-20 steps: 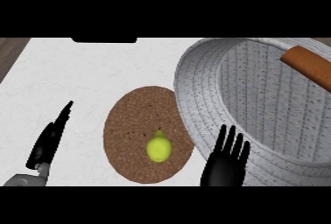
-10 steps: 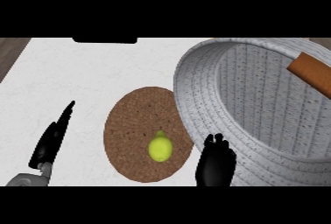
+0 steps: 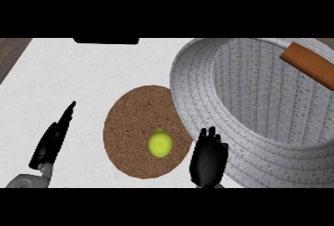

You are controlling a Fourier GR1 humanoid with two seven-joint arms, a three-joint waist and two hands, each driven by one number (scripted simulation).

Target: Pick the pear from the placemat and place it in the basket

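Observation:
A yellow-green pear lies on the round brown placemat, toward its lower right. My right hand hovers just right of the pear, over the placemat's edge and the basket's near wall, fingers partly curled, holding nothing. The large grey woven basket fills the right side. My left hand rests at the lower left, fingers straight and pointing up, apart from the placemat.
An orange-brown handle crosses the basket's upper right rim. A dark object sits at the counter's far edge. The white counter meets a brown strip at the upper left.
My right hand has slid left from the basket wall toward the pear, and its fingers have drawn closer together. The left hand and pear have stayed put.

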